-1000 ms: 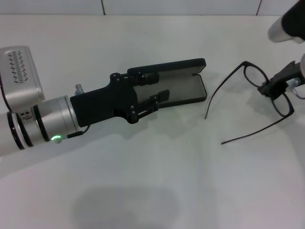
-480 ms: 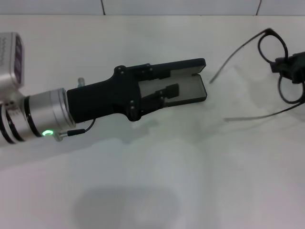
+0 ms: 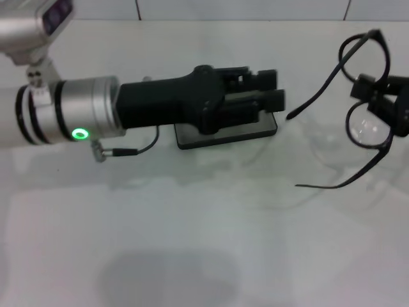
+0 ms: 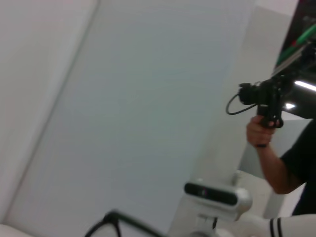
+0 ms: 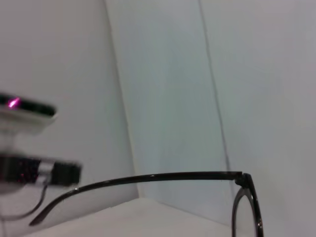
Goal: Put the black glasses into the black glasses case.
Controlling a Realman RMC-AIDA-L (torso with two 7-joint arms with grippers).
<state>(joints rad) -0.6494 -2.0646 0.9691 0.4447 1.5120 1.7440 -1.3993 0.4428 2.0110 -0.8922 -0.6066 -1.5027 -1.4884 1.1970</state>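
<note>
— So where are the black glasses (image 3: 365, 121)?
— At the far right, lifted off the white worktop (image 3: 204, 243), pinched at the bridge by the right gripper (image 3: 377, 96), whose fingers are clamped on the frame; both temple arms are unfolded toward the middle.
— And the black glasses case (image 3: 227, 133)?
— Near the middle, on the worktop, mostly hidden under the left gripper (image 3: 271, 89). Its fingers are half open, well above the case; they do not grip it.

Black glasses (image 3: 367, 109) raised at right, temples unfolded; black glasses case (image 3: 227, 133) mid-table
</note>
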